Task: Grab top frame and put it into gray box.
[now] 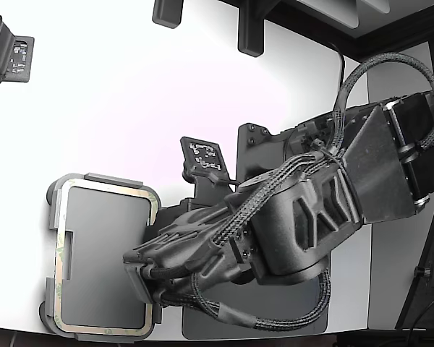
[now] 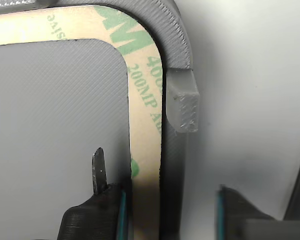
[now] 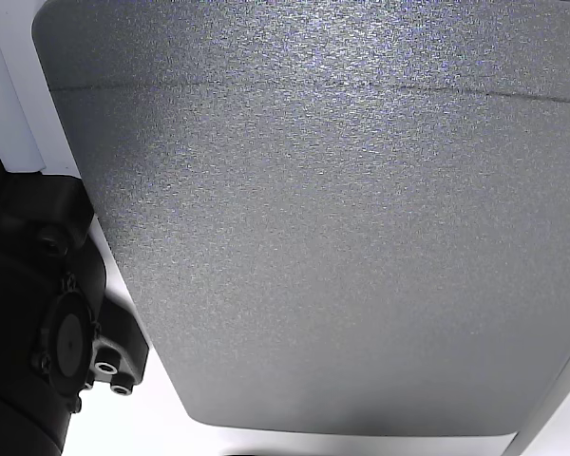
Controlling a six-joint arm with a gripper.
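Exterior view: your arm reaches from the exterior view's right toward the gray box (image 1: 55, 217), which sits near the table's front edge on the exterior view's left; the frame (image 1: 108, 189) lies flat on the box's rim, its pale border showing along the top, left and bottom sides, while the gripper (image 1: 139, 275) covers the middle of the right side. A darker mat (image 1: 275, 329) lies partly hidden under the arm. Wrist view: the gripper's jaws stand spread, one finger (image 2: 99, 172) over the see-through middle of the frame, the other outside the box wall, so that the frame's beige strip with green print and the wall beside it lie between them; nothing is pinched. A raised tab (image 2: 182, 100) on the box edge stands just beside the strip. The frame appears already seated in the box, so judge the step as release and withdrawal: lift straight up, keep the jaws apart, and avoid dragging the inner finger across the strip, which could tip the thin frame off the rim. Other view: you see only a speckled gray surface (image 3: 342, 218) filling the picture and a black mount (image 3: 47, 323) at the side; neither frame nor gripper shows here.
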